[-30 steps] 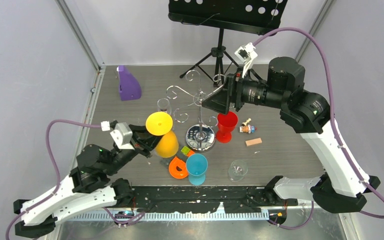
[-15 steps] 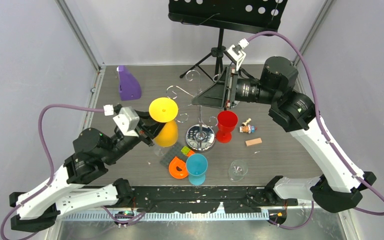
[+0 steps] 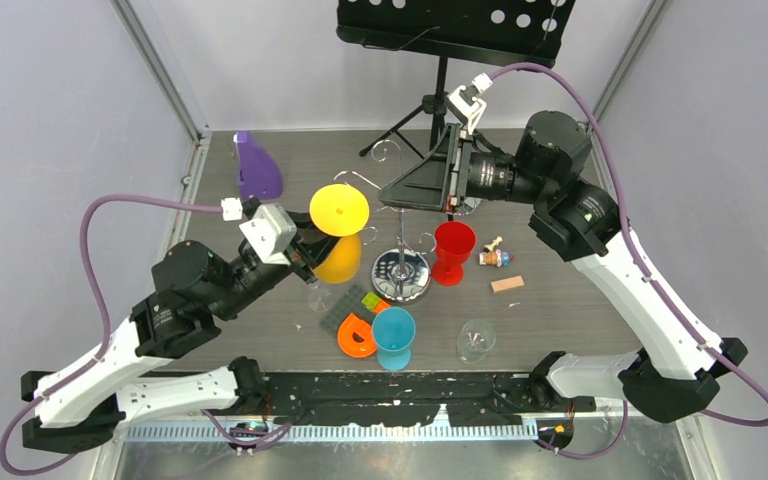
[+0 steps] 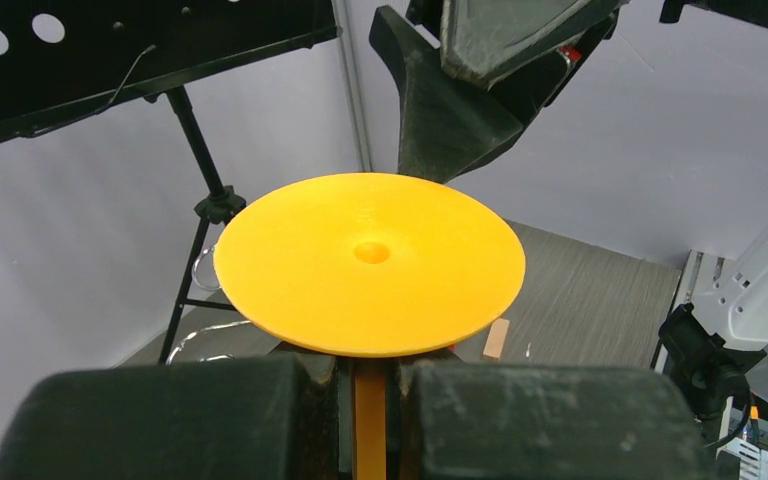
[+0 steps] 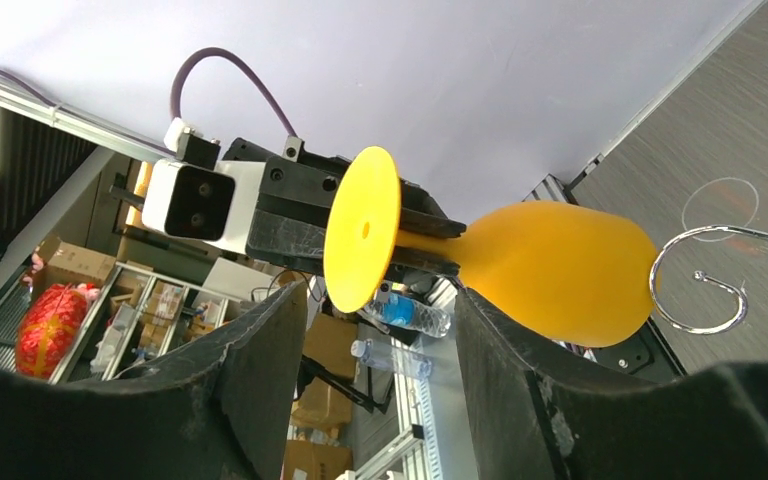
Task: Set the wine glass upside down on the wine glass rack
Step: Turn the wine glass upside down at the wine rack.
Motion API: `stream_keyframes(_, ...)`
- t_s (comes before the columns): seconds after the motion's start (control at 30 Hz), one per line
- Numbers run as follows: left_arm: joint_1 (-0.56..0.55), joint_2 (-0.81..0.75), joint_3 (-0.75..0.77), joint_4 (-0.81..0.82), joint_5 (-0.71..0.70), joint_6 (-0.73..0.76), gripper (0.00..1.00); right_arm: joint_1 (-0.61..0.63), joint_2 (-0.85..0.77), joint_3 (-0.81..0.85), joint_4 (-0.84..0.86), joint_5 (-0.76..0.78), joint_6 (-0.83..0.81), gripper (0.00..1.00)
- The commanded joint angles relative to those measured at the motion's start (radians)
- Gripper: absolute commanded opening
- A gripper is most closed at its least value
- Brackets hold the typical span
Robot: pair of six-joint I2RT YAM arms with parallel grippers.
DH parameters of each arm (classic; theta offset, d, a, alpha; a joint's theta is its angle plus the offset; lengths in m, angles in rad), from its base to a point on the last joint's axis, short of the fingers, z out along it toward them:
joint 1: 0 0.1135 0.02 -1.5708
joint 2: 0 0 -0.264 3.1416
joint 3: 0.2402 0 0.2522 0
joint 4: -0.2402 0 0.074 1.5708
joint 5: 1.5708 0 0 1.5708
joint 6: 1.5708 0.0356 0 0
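Dark grey wood-grain table [image 3: 575, 305] between pale walls, with a black music stand [image 3: 450, 30] at the back. The left gripper [image 3: 312, 252] is pinched on the thin stem of the yellow wine glass [image 3: 339, 212], and the left wrist view shows its two black fingers [image 4: 190, 420] pressed against the stem. The glass is off the table and inverted (foot disc up, bowl down, tilted). It is just left of the wine glass rack [image 3: 401, 274], whose chrome base sits mid-table. I cannot tell whether the foot touches the rack's curled arms. The right gripper [image 3: 405, 192] hovers over the top of the rack with its jaws spread and nothing between them. In its wrist view the wide gap frames the glass, and one curled chrome arm [image 5: 700, 290] is beside the bowl. A red cup [image 3: 454, 250] stands just right of the rack base and a blue cup [image 3: 393, 335] is in front of it. A clear glass [image 3: 476, 340] is near the front edge and a purple object [image 3: 256, 168] is back left.
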Motion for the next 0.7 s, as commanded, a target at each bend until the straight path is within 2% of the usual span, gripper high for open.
stream_keyframes(0.0,-0.012,0.022,0.064,0.016,-0.010,0.037,0.00,0.005,0.015,0.000,0.083,-0.033,0.048,0.61)
stream_keyframes(0.5,-0.027,0.106,0.113,0.015,-0.023,0.074,0.00,0.019,0.015,-0.021,0.151,-0.075,0.095,0.42)
stream_keyframes(0.63,-0.027,0.105,0.112,0.023,-0.034,0.078,0.00,0.021,0.006,-0.042,0.183,-0.089,0.108,0.31)
stream_keyframes(0.67,-0.027,0.105,0.111,0.023,-0.036,0.078,0.00,0.021,0.005,-0.051,0.192,-0.091,0.117,0.24)
